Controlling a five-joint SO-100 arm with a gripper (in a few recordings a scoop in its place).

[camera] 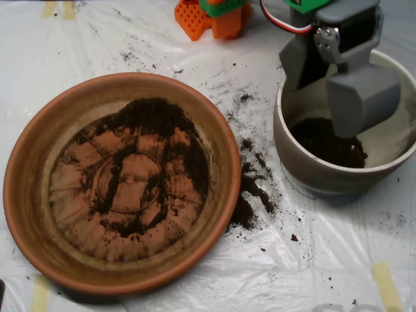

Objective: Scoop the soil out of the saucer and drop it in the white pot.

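My scoop (338, 97) hangs over the white pot (312, 170), its two grey shells spread apart: one smooth, blocky half tilts out toward the right, the other sits darker and further back on the left, with a gap between them above the pot's mouth. Right beneath me lies a dark, crumbly heap of soil (328, 144) against the pot's dusty cream inner wall. The pot itself is round and deep, its outer wall greyish and matte, its rim pale. Behind my shells, a red and white cable (279, 23) loops away, and further left of that stands an orange and green plastic block (211, 16).

Left of the pot, loose crumbs and a thicker clump of spilled soil (250, 195) scatter over the wrinkled white plastic sheet (325, 260). Beyond that spill sits the saucer (29, 175), wide, shallow, terracotta-orange, with radial ridges showing through a thin, patchy smear of more dark soil, heaviest along its far and right side
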